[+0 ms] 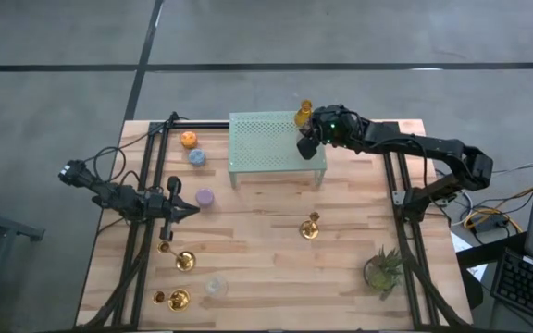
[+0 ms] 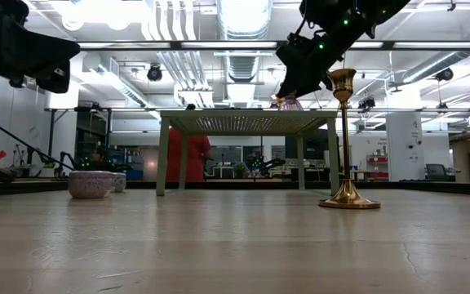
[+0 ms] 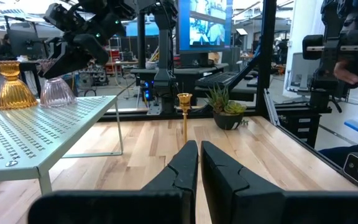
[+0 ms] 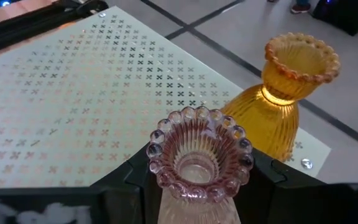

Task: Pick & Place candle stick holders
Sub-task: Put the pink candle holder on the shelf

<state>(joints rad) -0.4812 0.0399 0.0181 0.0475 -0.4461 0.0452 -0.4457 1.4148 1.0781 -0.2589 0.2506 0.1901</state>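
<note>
Over the mesh rack (image 1: 276,141), right claw (image 4: 197,171) grips pink holder (image 4: 199,165); left claw (image 3: 199,163) clenched, level.

Pale wooden worktop (image 1: 266,268). Carries a pale green mesh rack (image 1: 271,139) at twelve o'clock; orange cup (image 1: 189,140), blue cup (image 1: 197,157) and purple cup (image 1: 205,197) toward ten; gold stemmed holders (image 1: 184,261) and a clear cup (image 1: 216,285) at seven to eight; another gold holder (image 1: 310,227) near centre; potted plant (image 1: 382,269) at four.

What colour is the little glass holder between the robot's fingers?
Pale pink holder, clearest in the right wrist view.
</note>
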